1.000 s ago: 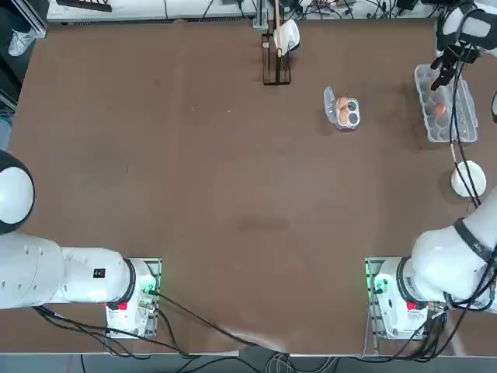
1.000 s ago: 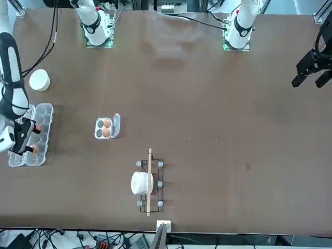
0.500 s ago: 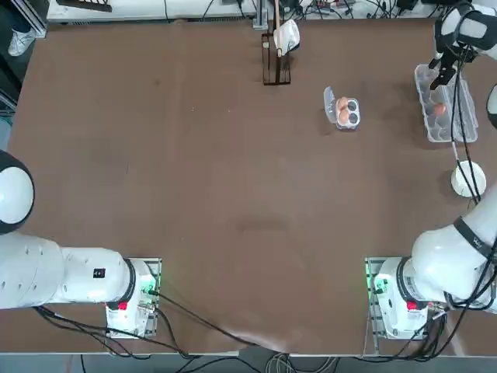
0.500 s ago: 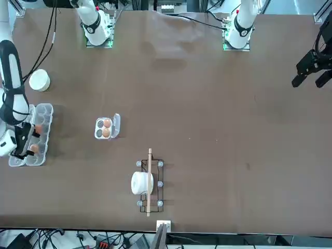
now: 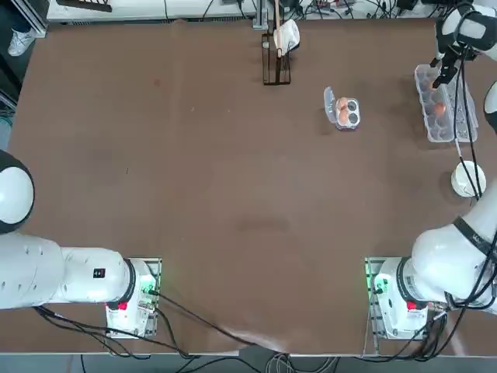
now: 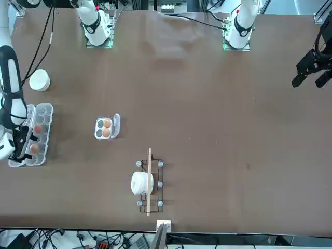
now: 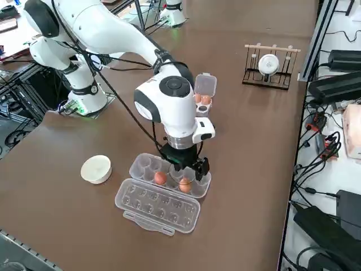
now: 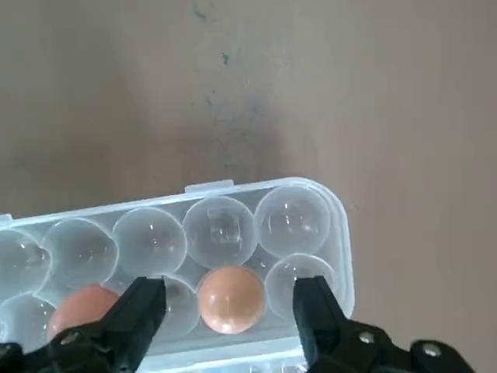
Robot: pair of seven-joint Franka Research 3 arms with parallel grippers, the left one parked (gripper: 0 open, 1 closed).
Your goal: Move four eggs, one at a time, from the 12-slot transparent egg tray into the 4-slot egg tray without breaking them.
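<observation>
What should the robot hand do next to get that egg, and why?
Probably sink straight down. The right gripper is open above the 12-slot tray, and one egg sits between its fingers, not yet touched.

brown-orange eggs [image 8: 230, 298], clear 12-slot tray [image 8: 311, 217], brown table [image 5: 233, 194]

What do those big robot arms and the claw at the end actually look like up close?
The right arm is made of glossy white, rounded segments with dark bands at the joints and a round grey cap on the wrist. Black cables run loosely along it. Its claw has two black, blocky fingers with small screws. The bases sit on metal plates with green lights and a red mark.
</observation>
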